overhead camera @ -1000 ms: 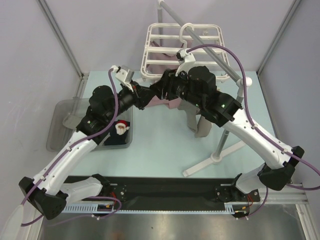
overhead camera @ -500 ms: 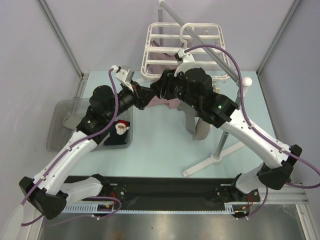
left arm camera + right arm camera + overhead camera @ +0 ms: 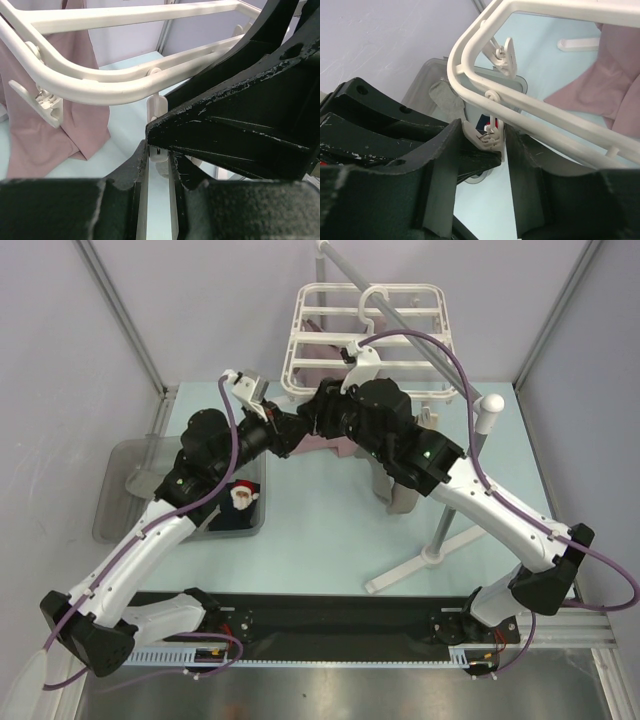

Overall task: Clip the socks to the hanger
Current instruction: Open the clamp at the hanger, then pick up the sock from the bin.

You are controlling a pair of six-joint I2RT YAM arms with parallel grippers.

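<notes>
We pinch a clip (image 3: 159, 107) on the hanger (image 3: 125, 92) with the left gripper (image 3: 159, 155), can't tell if the right gripper (image 3: 485, 145) squeezes it too, so hold steady; the sock (image 3: 238, 502) lies in the bin (image 3: 262, 512) near the bench's left edge.
</notes>
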